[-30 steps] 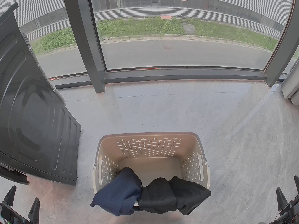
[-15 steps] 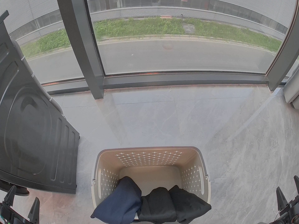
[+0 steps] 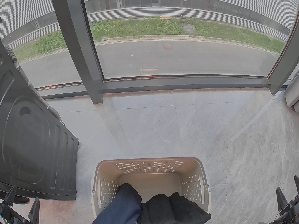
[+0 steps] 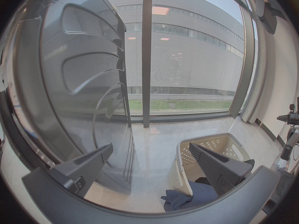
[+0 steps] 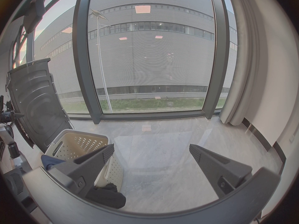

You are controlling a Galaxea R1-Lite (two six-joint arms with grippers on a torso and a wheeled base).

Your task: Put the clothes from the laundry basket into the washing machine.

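Observation:
A beige laundry basket (image 3: 149, 168) stands on the floor just in front of me. A navy garment (image 3: 123, 206) and a black garment (image 3: 176, 210) hang over its near rim. The dark grey washing machine (image 3: 31, 147) stands to the basket's left, its ribbed side panel toward me. My left gripper (image 3: 20, 203) is low at the left, open and empty, close to the machine. My right gripper (image 3: 288, 192) is low at the far right, open and empty, well clear of the basket. The left wrist view shows the basket (image 4: 211, 143) and navy garment (image 4: 187, 196) beyond the left gripper (image 4: 149, 150).
A glass window wall with a dark pillar (image 3: 78, 47) runs across the back. A pale curtain (image 3: 292, 94) hangs at the far right. Bare grey tiled floor (image 3: 187, 125) lies between the basket and the window, and to the basket's right.
The head camera has moved, so the basket and washing machine sit lower in the picture and the garments are partly cut off. Both grippers have moved forward, still open.

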